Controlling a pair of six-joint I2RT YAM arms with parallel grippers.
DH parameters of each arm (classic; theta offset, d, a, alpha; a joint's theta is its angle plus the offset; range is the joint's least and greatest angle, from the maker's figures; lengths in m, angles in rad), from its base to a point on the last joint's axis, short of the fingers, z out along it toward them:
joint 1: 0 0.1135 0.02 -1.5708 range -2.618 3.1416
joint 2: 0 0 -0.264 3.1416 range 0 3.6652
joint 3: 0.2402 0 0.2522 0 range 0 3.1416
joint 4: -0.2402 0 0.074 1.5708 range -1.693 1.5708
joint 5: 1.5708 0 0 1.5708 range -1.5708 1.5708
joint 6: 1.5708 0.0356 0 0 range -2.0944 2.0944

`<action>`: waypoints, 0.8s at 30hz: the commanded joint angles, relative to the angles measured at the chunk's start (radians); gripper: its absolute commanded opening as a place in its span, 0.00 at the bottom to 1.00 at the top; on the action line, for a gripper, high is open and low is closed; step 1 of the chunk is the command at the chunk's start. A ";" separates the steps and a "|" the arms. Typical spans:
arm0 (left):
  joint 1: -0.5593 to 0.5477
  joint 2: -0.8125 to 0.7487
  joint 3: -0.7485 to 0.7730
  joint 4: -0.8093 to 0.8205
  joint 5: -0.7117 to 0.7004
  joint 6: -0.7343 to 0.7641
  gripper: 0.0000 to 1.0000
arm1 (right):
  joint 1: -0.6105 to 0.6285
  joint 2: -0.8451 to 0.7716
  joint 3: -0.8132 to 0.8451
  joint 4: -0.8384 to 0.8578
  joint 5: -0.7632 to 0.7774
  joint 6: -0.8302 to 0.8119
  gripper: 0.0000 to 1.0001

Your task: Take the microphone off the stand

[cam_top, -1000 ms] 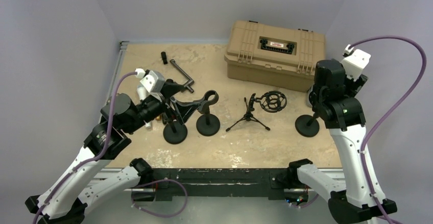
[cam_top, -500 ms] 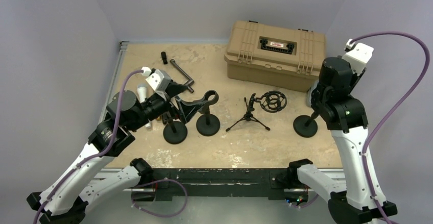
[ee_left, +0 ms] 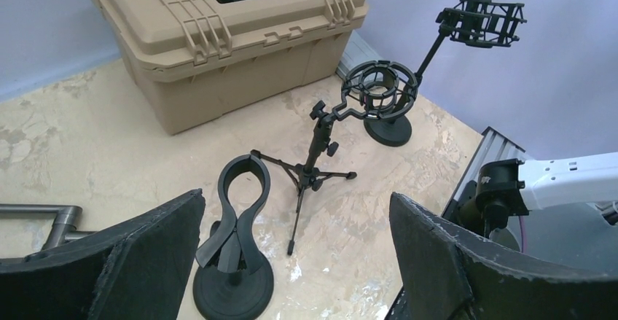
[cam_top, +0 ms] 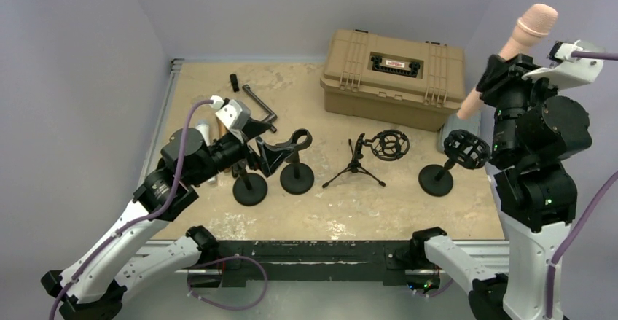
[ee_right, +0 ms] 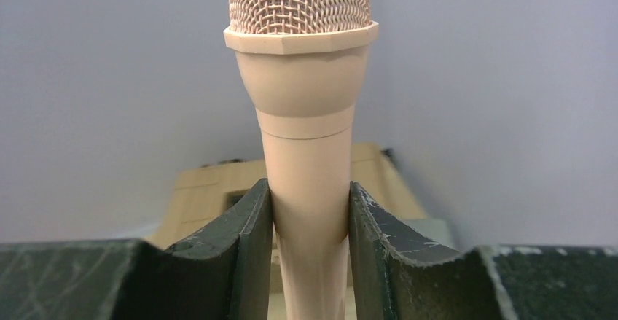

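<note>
A pale pink microphone (cam_top: 521,43) is held high in the air at the right, head up and tilted. My right gripper (cam_top: 490,79) is shut on its handle. In the right wrist view the fingers (ee_right: 248,225) press both sides of the microphone (ee_right: 306,116). The black stand (cam_top: 436,180) has a round base and a shock mount (cam_top: 466,149), which is empty and sits below the microphone. The stand also shows in the left wrist view (ee_left: 481,21). My left gripper (cam_top: 256,147) is open and empty at the left, above a clip stand (ee_left: 233,262); its jaws (ee_left: 295,197) are wide apart.
A tan hard case (cam_top: 393,78) sits at the back right. A small tripod stand (cam_top: 357,163) with an empty shock mount stands mid-table. Two black clip stands (cam_top: 295,170) are at centre left. A metal crank (cam_top: 260,106) and a small black cylinder (cam_top: 235,82) lie at the back left.
My right arm has risen steeply, lifting the microphone up out of the shock mount, which now stands empty. My left gripper has shifted slightly to the right.
</note>
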 commanded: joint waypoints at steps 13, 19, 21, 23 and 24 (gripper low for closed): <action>0.002 0.020 0.052 0.050 0.270 -0.509 0.91 | 0.053 -0.143 -0.606 0.761 -1.146 0.796 0.08; -0.108 0.133 0.108 0.123 0.248 -0.586 0.85 | 0.308 -0.144 -0.693 0.806 -0.925 0.777 0.07; -0.173 0.161 0.145 0.081 0.156 -0.559 0.83 | 0.337 -0.162 -0.719 0.848 -0.900 0.797 0.07; -0.212 0.168 0.144 0.085 0.075 -0.555 0.81 | 0.348 -0.155 -0.724 0.863 -0.917 0.822 0.07; -0.220 0.167 0.139 0.091 0.034 -0.549 0.80 | 0.352 -0.149 -0.729 0.874 -0.930 0.837 0.07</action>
